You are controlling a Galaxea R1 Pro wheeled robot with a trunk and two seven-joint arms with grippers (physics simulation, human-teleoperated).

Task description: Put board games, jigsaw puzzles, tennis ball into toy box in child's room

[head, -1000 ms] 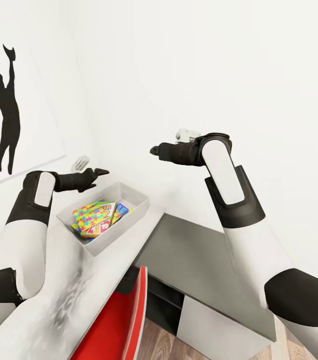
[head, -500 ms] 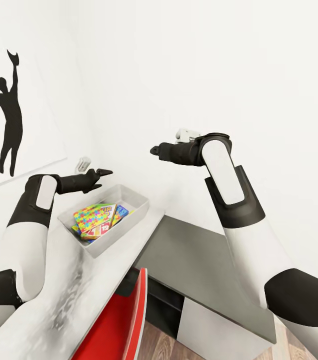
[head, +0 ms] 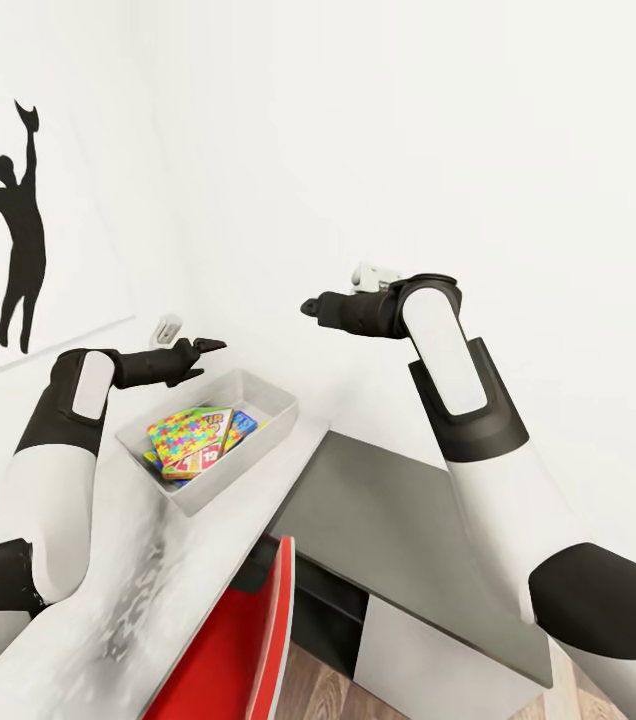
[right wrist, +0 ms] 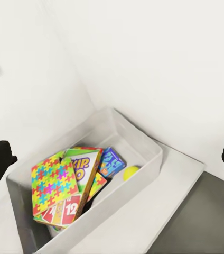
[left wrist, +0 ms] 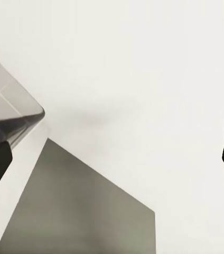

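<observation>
A red panel (head: 258, 640) stands nearest, at the near edge of the long light grey table (head: 108, 620), with wood-plank floor (head: 328, 690) beside it. To the right, lower down, a dark grey cabinet top (head: 408, 540) butts against the table's right edge.

Near the table's far right corner sits the light grey rectangular toy box (head: 258, 440) with sloping sides. Inside it lie a multicoloured jigsaw puzzle mat (right wrist: 51, 182) on top, a "SKIP-BO" game box (right wrist: 85, 169) under it, a blue game box (right wrist: 112, 161) beside that, and a small yellow-green tennis ball (right wrist: 130, 172) against the box's wall.

The left gripper (head: 203, 348) hangs above the toy box's far left rim, fingers spread apart and empty. The right gripper (head: 310, 306) hangs higher, near the white wall (head: 408, 150), fingers likewise parted and holding nothing. A black silhouette picture (head: 13, 220) hangs on the left wall.
</observation>
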